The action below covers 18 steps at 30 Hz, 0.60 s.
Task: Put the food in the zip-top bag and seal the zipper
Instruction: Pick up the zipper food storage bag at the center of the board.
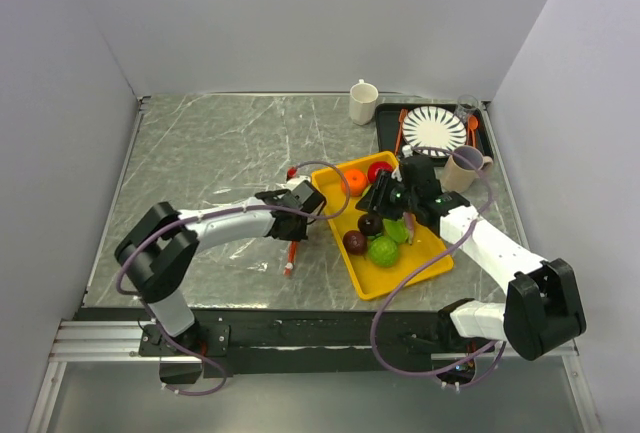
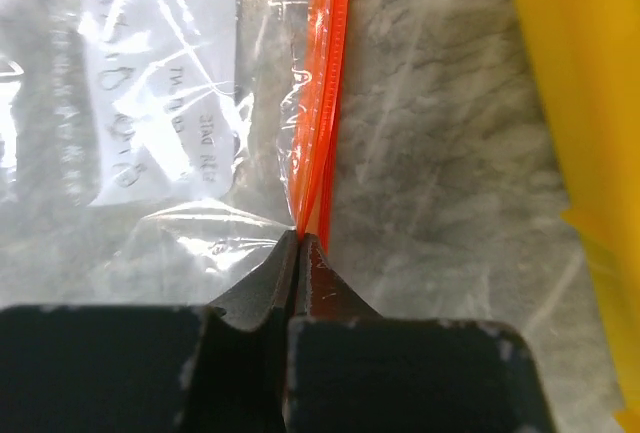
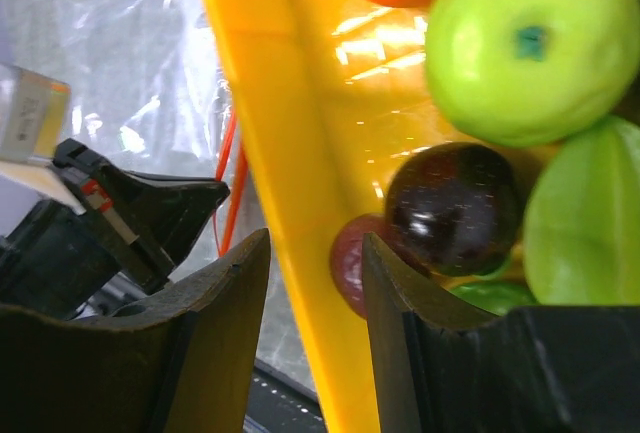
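Left gripper (image 1: pixel 297 205), seen from the top camera, reaches across the table (image 1: pixel 200 153) to just beside the near-left edge of the yellow tray (image 1: pixel 432 253), where the zipper (image 1: pixel 290 255) shows as a thin orange-red line; the clear zip-top bag (image 1: pixel 282 181) itself is hard to make out from this view. The right gripper (image 1: pixel 388 196) hangs over the tray among the food: an orange fruit (image 1: pixel 355 181), a red one (image 1: pixel 379 170), two dark purple ones (image 1: pixel 354 242) and green ones (image 1: pixel 383 251) all lie in the tray.

From the left wrist, the left gripper (image 2: pixel 303 243) is pinched fully together on the zipper (image 2: pixel 325 103) at the bag's mouth, the bag (image 2: pixel 150 103) lying flat on the table to the left of the strip, with no fruit in the part that shows.

From the right wrist, the right gripper (image 3: pixel 312 248) stands about half open and holds nothing, its fingers straddling the tray's wall (image 3: pixel 270 103), with a dark purple fruit (image 3: pixel 455 208) and a green one (image 3: pixel 520 48) close by. The bag (image 3: pixel 130 73) lies beyond the wall.

As a judgement, the task is barely begun: one lip of the mouth is gripped, no fruit is bagged, and every piece must go in before the sealing.
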Motion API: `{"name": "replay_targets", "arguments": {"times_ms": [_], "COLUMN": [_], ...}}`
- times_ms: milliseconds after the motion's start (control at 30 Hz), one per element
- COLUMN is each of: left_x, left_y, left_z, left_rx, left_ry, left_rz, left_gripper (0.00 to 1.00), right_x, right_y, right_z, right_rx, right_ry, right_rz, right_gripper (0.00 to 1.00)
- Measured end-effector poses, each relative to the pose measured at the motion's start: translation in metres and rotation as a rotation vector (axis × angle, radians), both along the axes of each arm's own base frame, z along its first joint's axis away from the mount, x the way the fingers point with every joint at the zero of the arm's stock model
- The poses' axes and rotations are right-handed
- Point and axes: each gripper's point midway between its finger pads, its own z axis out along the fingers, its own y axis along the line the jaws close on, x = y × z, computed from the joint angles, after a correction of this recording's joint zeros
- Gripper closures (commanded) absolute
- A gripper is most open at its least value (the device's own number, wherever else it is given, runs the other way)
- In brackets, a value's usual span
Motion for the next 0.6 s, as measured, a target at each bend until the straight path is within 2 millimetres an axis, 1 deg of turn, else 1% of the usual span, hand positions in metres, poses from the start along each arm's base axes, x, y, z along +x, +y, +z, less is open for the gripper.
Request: {"name": "replay_targets", "arguments": {"times_ms": [67, 167, 200, 300, 400, 500, 600], "left_x": [0.001, 0.001, 0.002, 0.002, -0.003, -0.005, -0.005], "left_y": [-0.001, 0.0, 0.0, 0.003, 0.01, 0.017, 0.019], "left_z": [0.014, 0.038, 0.048, 0.065, 0.071, 0.075, 0.079], "left_rx": [-0.029, -0.08, -0.102, -0.134, -0.151, -0.146, -0.151], "left_ry": [-0.024, -0.065, -0.084, -0.118, -0.125, -0.127, -0.137], "left_rz": [0.005, 0.015, 0.018, 0.033, 0.049, 0.061, 0.071], "left_gripper": [0.99, 0.99, 0.99, 0.99, 0.99, 0.99, 0.99], "right_x": [-0.001, -0.005, -0.006, -0.014, -0.022, -0.029, -0.03], "right_y": [0.006, 0.023, 0.028, 0.051, 0.074, 0.097, 0.117], "right_z": [0.003, 0.005, 0.004, -0.003, -0.008, -0.007, -0.005], "right_rx": [0.019, 0.054, 0.063, 0.088, 0.11, 0.146, 0.173], "right_ry": [-0.007, -0.008, -0.003, 0.033, 0.071, 0.086, 0.097], "right_rz": [0.019, 0.061, 0.075, 0.132, 0.185, 0.228, 0.26], "right_gripper": [0.51, 0.51, 0.51, 0.51, 0.51, 0.51, 0.51]}}
